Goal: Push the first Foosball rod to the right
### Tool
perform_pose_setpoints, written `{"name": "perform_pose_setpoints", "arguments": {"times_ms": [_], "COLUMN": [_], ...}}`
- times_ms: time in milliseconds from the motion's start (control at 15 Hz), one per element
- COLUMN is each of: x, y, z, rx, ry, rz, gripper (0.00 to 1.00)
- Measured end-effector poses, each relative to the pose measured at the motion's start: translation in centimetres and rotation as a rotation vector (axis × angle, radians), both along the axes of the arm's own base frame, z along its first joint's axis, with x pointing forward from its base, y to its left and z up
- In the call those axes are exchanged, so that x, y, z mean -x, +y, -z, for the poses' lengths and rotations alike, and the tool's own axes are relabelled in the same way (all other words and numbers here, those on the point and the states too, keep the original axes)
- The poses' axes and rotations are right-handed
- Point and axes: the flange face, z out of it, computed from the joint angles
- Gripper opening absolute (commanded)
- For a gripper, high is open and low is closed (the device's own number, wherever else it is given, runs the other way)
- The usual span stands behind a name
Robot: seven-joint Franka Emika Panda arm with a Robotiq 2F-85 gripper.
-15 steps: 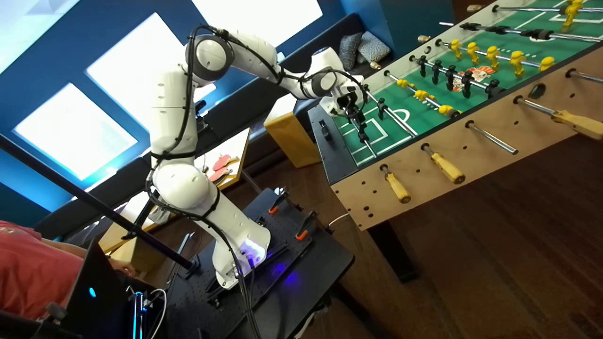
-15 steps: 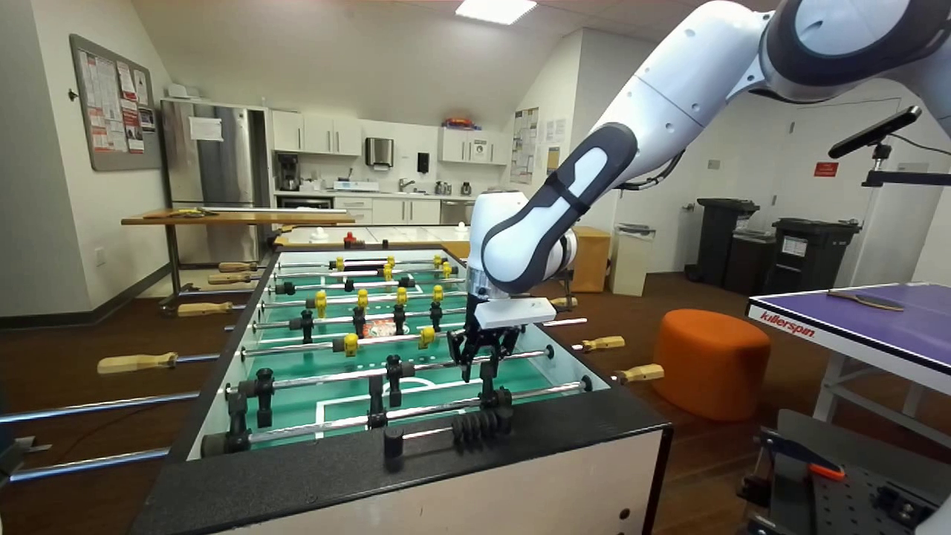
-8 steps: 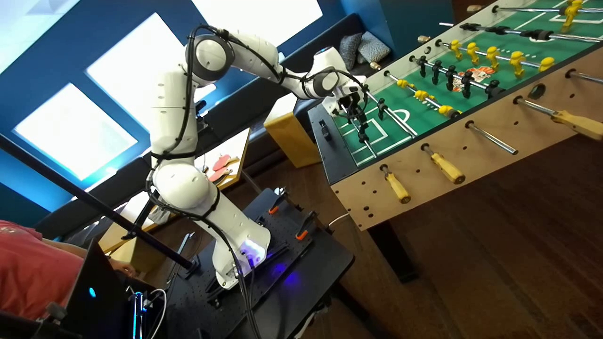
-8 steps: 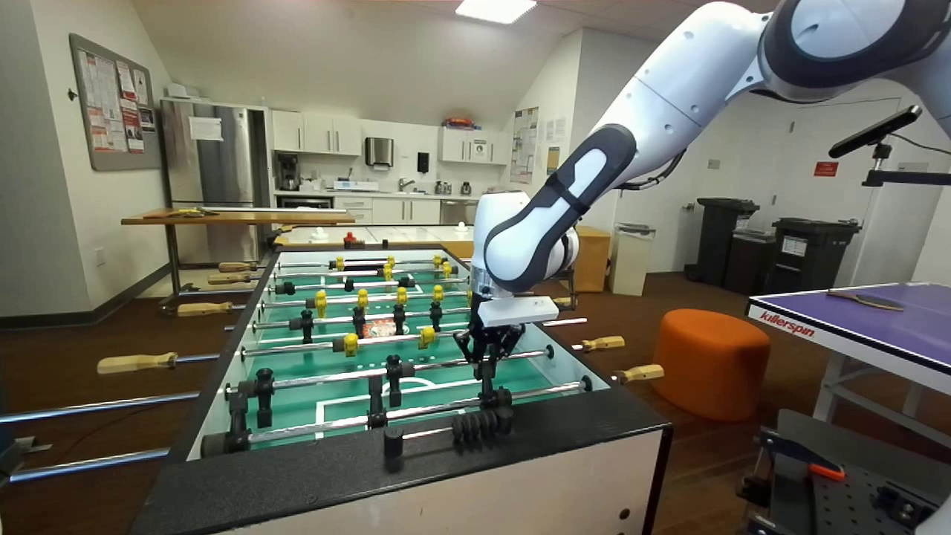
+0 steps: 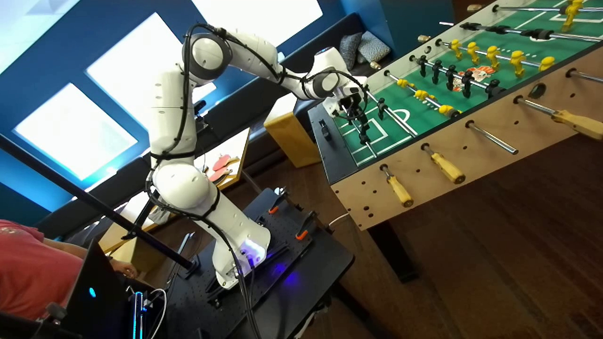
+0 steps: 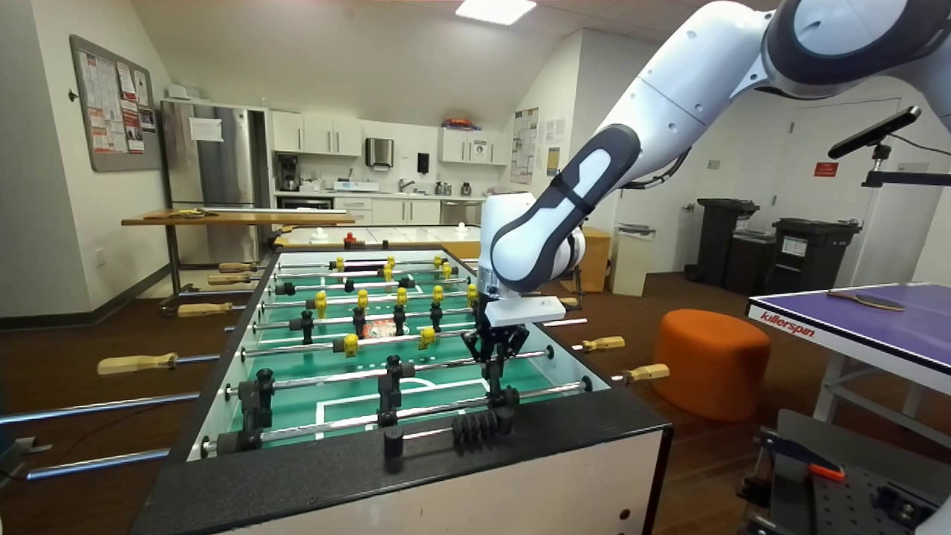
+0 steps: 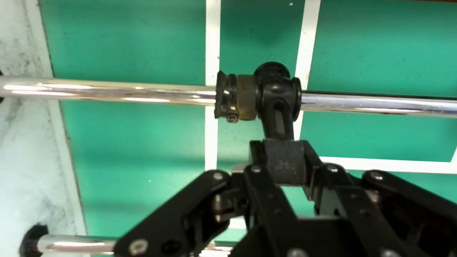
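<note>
The first Foosball rod [image 6: 327,426] is a silver bar with black player figures at the table's near end. It also shows in an exterior view [image 5: 371,149] and in the wrist view [image 7: 135,93]. Its tan handle [image 6: 648,372] sticks out past the table's side; it also shows in an exterior view [image 5: 399,191]. My gripper [image 7: 279,159] is shut on the foot block of one black player figure [image 7: 279,107] of this rod. The gripper stands above the rod in both exterior views [image 6: 494,362] [image 5: 357,115]. The figure's foot points up between the fingers.
A second rod [image 6: 319,380] with black figures lies just behind, its handle [image 6: 603,343] at the same side. The table's black end rim [image 6: 312,475] carries scoring beads [image 6: 475,427]. A white side wall [image 7: 43,150] stands left in the wrist view. An orange stool [image 6: 712,364] stands beside the table.
The gripper was open around the figure, then shut on it. The gripper, figures and rod have since shifted slightly right in an exterior view, and the handle sticks out a little farther.
</note>
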Motion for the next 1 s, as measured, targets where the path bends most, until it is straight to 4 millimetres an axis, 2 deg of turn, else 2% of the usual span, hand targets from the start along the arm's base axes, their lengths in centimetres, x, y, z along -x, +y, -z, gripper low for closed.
{"name": "perform_pose_setpoints", "arguments": {"times_ms": [400, 1000], "x": [3.0, 8.6], "y": [-4.0, -13.1], "z": [-0.1, -0.1], "rx": [0.014, 0.021], "ry": [-0.009, -0.001], "rz": [0.052, 0.079], "gripper": [0.07, 0.07]}}
